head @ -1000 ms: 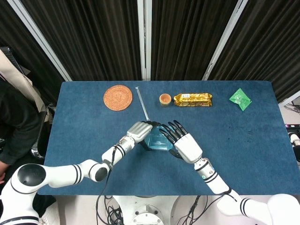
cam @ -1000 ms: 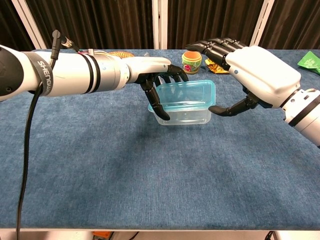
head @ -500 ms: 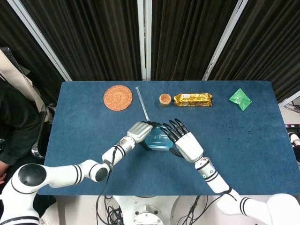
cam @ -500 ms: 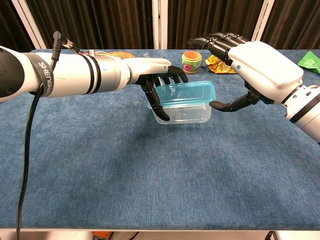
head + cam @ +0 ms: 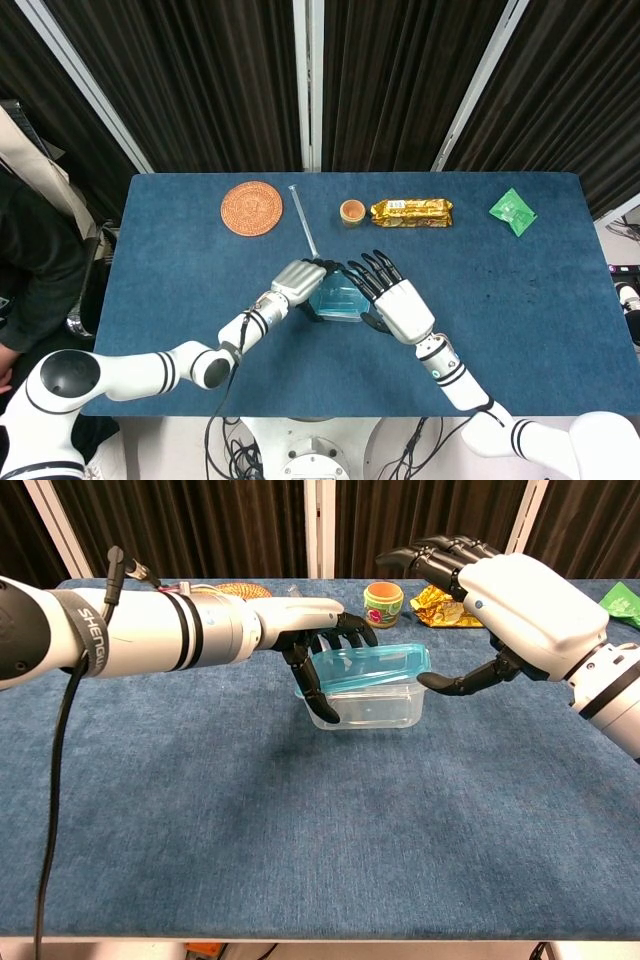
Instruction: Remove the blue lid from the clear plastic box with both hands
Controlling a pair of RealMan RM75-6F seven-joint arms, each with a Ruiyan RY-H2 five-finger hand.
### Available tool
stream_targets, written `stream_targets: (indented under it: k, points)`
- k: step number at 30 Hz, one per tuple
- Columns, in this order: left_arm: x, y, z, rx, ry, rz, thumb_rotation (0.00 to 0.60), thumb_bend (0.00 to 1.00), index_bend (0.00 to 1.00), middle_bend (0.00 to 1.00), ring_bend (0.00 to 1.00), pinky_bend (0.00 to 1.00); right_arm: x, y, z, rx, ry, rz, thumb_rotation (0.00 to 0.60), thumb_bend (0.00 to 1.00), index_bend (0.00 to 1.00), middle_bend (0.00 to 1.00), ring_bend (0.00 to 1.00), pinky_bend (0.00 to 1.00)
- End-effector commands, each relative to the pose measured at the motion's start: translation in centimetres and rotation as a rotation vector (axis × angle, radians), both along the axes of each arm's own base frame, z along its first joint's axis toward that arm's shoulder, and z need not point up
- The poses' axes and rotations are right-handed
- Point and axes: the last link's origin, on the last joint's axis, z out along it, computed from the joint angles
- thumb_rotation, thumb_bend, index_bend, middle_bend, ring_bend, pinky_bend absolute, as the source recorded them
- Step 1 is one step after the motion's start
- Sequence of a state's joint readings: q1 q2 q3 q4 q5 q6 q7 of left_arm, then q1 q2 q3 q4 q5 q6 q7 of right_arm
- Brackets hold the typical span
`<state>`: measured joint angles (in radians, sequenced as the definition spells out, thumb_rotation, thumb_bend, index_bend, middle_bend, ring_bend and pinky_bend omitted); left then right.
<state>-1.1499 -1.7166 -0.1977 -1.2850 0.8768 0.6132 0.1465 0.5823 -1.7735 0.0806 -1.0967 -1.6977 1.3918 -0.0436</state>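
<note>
The clear plastic box (image 5: 365,708) stands mid-table, its blue lid (image 5: 372,666) tilted with the right edge raised off the rim. My left hand (image 5: 322,648) grips the box's left end, dark fingers (image 5: 312,685) curled down its side. My right hand (image 5: 512,598) hovers at the box's right end; its thumb tip touches the underside of the lid's raised edge while the other fingers spread above, apart from the lid. In the head view the left hand (image 5: 297,279) and right hand (image 5: 396,302) flank the lid (image 5: 335,298) and cover only the box's edges.
Along the table's far side lie a woven coaster (image 5: 251,208), a thin clear rod (image 5: 304,222), a small cup (image 5: 351,211), a gold packet (image 5: 411,211) and a green packet (image 5: 513,211). The cup (image 5: 383,603) stands just behind the box.
The lid's right edge has come up off the box as my right hand's thumb rose under it. My left hand has stayed on the box's left end.
</note>
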Motion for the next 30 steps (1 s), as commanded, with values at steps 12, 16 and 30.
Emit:
stream_targets:
  k: [12, 16, 30]
  points:
    - [0.17, -0.3, 0.1, 0.002, 0.001, -0.025, 0.6, 0.0, 0.22, 0.17, 0.15, 0.21, -0.06, 0.04, -0.44, -0.002, 0.047, 0.006, 0.6, 0.69, 0.62, 0.25, 0.0, 0.0]
    - [0.12, -0.38, 0.11, 0.008, 0.003, -0.035, 0.6, 0.0, 0.2, 0.15, 0.13, 0.2, 0.04, -0.01, -0.63, 0.003, 0.051, 0.006, 0.6, 0.74, 0.65, 0.26, 0.0, 0.0]
    - [-0.28, -0.84, 0.41, 0.092, 0.022, -0.114, 0.6, 0.0, 0.1, 0.0, 0.0, 0.06, 0.07, 0.1, -0.43, -0.025, 0.045, 0.027, 0.6, 0.78, 0.68, 0.28, 0.0, 0.0]
